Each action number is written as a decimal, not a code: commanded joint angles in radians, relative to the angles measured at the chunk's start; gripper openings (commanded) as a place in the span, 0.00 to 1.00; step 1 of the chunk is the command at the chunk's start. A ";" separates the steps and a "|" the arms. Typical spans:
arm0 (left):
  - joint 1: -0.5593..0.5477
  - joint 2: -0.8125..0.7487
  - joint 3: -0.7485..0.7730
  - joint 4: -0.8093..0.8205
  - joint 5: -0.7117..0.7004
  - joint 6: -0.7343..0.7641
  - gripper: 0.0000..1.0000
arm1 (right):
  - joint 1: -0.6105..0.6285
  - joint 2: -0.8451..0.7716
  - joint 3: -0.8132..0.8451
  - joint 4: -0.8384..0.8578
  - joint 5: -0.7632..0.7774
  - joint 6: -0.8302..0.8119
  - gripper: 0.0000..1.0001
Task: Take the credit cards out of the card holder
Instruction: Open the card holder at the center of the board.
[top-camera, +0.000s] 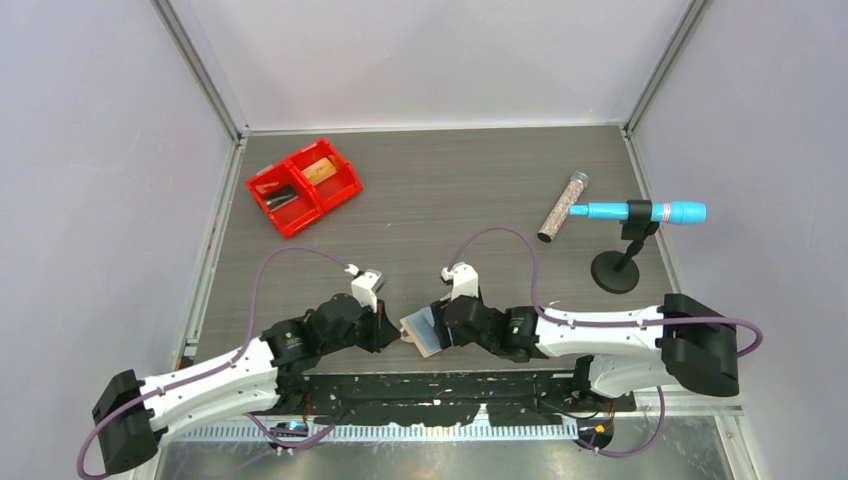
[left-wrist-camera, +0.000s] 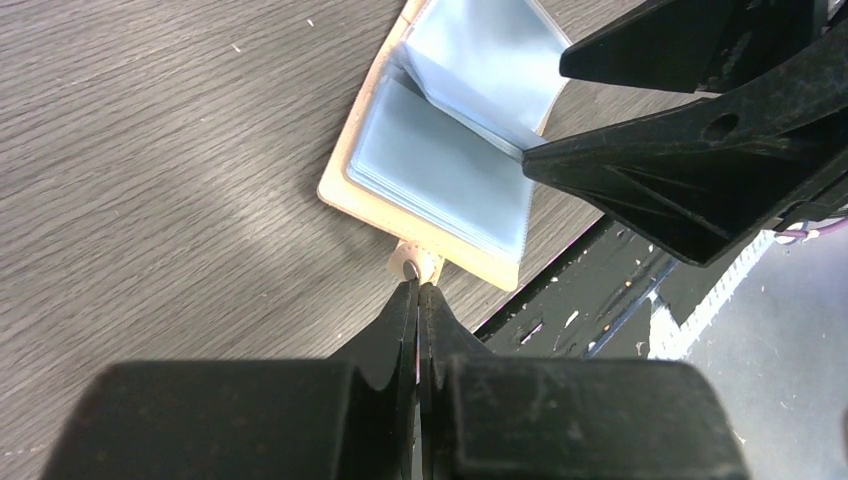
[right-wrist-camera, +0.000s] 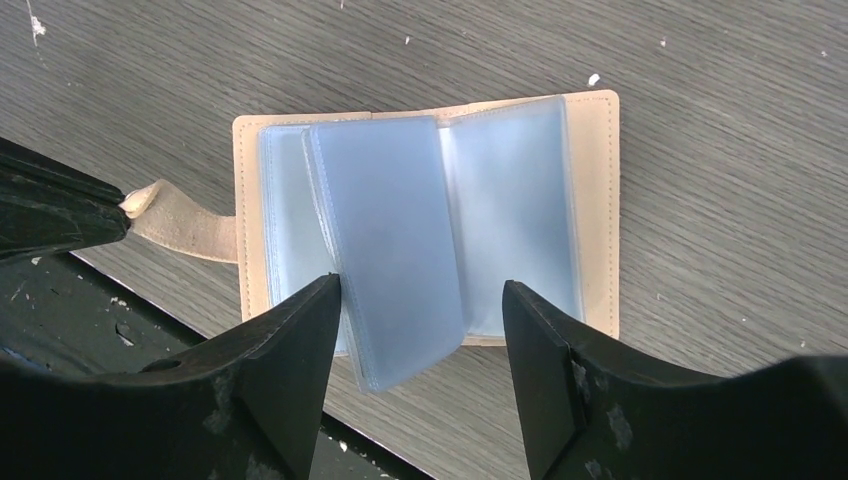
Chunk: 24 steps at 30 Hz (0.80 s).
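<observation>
The tan card holder (right-wrist-camera: 598, 200) lies spread open at the table's near edge, its blue-grey sleeves (right-wrist-camera: 390, 240) up. It also shows in the top view (top-camera: 422, 328) and the left wrist view (left-wrist-camera: 440, 170). My left gripper (left-wrist-camera: 417, 288) is shut on its snap tab (left-wrist-camera: 410, 266), which also shows in the right wrist view (right-wrist-camera: 180, 225). My right gripper (right-wrist-camera: 420, 300) is open, its jaws either side of a raised sleeve leaf. No card shows in the sleeves. A dark grey flat card (top-camera: 277, 192) lies in the red bin.
The red two-compartment bin (top-camera: 335, 197) sits at the back left, a tan thing (top-camera: 322, 170) in its other compartment. A glittery tube (top-camera: 563, 207) and a blue telescope-like tube on a black stand (top-camera: 640, 212) are at the right. The black base rail (left-wrist-camera: 590, 300) runs beside the holder.
</observation>
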 joint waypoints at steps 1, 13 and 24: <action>0.004 -0.019 0.005 -0.022 -0.048 0.007 0.00 | 0.005 -0.044 -0.007 -0.018 0.053 0.012 0.67; 0.005 -0.031 0.019 -0.068 -0.099 0.031 0.00 | -0.005 -0.076 -0.021 -0.037 0.067 0.010 0.64; 0.032 -0.021 0.080 -0.168 -0.184 0.050 0.00 | -0.010 -0.094 -0.007 -0.067 0.054 0.014 0.61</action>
